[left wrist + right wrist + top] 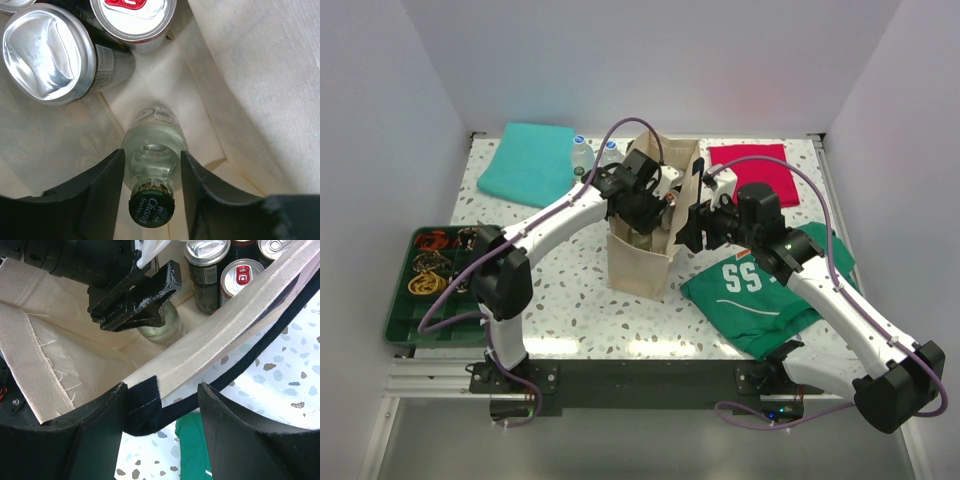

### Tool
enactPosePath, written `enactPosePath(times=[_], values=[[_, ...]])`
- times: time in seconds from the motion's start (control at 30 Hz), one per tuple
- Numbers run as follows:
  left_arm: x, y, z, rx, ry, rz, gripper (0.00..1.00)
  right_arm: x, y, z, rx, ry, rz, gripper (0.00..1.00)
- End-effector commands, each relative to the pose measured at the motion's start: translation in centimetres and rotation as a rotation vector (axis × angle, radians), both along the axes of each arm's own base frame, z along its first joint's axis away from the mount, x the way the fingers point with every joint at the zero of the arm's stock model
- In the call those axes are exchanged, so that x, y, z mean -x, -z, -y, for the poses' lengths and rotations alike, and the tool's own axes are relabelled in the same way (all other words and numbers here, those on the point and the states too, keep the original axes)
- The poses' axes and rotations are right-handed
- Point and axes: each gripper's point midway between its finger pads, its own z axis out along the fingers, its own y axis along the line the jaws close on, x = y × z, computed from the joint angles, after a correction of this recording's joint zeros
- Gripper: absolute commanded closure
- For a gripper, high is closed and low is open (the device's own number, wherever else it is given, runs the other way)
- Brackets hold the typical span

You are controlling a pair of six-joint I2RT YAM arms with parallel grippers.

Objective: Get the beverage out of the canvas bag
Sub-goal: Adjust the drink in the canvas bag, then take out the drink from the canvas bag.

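Canvas bag (638, 262): upright mid-table, top open.
Beverage: Chang glass bottle (152, 142), green cap, standing on the bag's floor, cans (47, 55) near it.
Left gripper (151, 156): down inside the bag, jaws narrow, astride the bottle; can't tell if they're pressing it.
Right gripper (161, 389): jaws wide, straddling the bag's right rim at the navy strap (142, 407), not clamped.
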Motion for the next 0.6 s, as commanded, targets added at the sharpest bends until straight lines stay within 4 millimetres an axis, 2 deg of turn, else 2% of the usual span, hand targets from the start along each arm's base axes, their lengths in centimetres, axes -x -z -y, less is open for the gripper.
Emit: enactPosePath(times=[0.0,0.1,0.17,0.33,0.47,0.57], values=[[1.06,-1.29,-0.63,0.008,-0.025,0.001,0.55,-0.35,-0.93,-0.46,-0.018,-0.012,0.034,0.38],[1.26,-1.18,-0.56,0.010,-0.022,-0.006,0.57,-0.43,-0.93,-0.47,-0.018,-0.011,0.034,0.38],[1.44,-1.09,-0.56,0.006,-0.017,-0.013,0.62,-0.44,-0.95,-0.51,-0.019,-0.013,0.033,0.38],[1.64,-1.32,-0.55,0.008,-0.020,-0.010,0.78,-0.49,-0.95,-0.53,-0.016,-0.014,0.034,0.38],[1.90,-1.36,-0.71,-0.002,-0.019,-0.014,0.97,-0.45,-0.99,-0.50,-0.017,-0.014,0.035,0.38],[1.88,-1.70,-0.67,0.003,-0.019,-0.004,1.00,-0.44,-1.00,-0.56,-0.018,-0.015,0.034,0.38]])
